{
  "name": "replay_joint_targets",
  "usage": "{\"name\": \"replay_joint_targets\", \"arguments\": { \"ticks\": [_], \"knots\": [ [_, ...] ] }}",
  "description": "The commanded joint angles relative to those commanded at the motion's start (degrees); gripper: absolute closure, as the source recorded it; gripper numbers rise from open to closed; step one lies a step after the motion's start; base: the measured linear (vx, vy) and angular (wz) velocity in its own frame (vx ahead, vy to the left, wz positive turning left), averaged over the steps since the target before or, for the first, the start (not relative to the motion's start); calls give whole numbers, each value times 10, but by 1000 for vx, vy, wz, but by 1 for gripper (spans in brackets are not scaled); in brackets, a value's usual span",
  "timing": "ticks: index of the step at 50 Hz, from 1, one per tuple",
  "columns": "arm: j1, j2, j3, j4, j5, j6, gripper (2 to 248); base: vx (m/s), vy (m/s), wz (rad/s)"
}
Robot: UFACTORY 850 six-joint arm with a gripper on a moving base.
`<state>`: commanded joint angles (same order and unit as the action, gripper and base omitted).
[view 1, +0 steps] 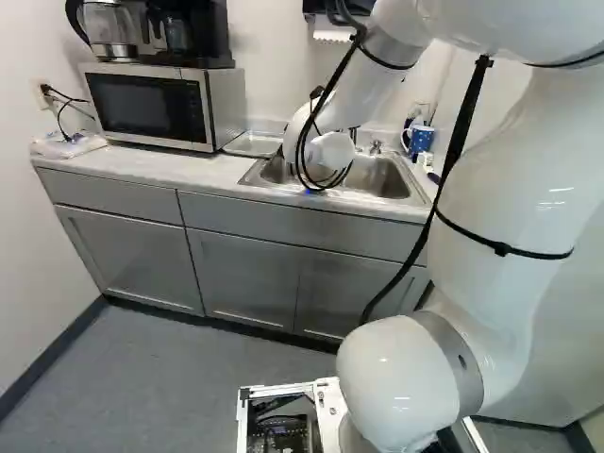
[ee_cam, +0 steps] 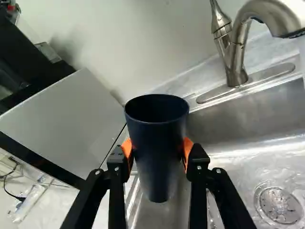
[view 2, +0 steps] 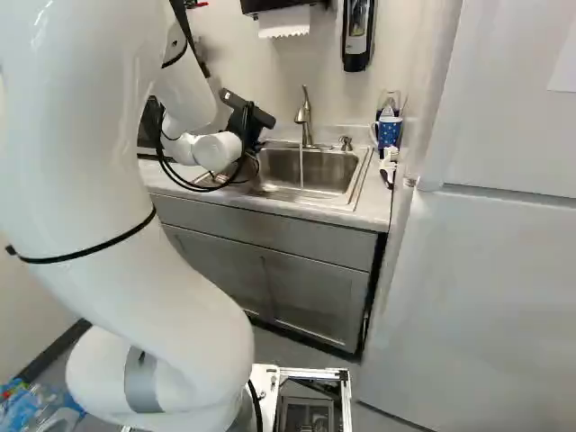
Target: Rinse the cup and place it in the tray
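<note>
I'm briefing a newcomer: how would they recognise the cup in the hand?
Find the steel sink beside the microwave, then the black hand there. Between its orange pads is the cup: tall, plain, dark navy, no visible handle, unlike the white-spotted blue mug beyond.

Arm (view 1: 505,203) rises from base joint, bent, reaching ahead. Gripper (view 2: 247,119) level-ish, fingers apart, orange pads (ee_cam: 188,149) pressing inward from both sides, load held.

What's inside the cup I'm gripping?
Only the upper inner wall of the cup shows, dark; the near side hides its bottom, so whether any water sits there can't be told.
</note>
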<state>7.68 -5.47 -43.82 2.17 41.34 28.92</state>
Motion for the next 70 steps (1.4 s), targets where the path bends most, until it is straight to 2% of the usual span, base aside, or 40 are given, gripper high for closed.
{"name": "replay_joint_targets", "arguments": {
  "ticks": [59, 70],
  "knots": [
    [0, 0, 0, 0, 0, -357, 129, 0, 0, 0],
    [0, 0, 0, 0, 0, -362, 129, 0, 0, 0]
  ]
}}
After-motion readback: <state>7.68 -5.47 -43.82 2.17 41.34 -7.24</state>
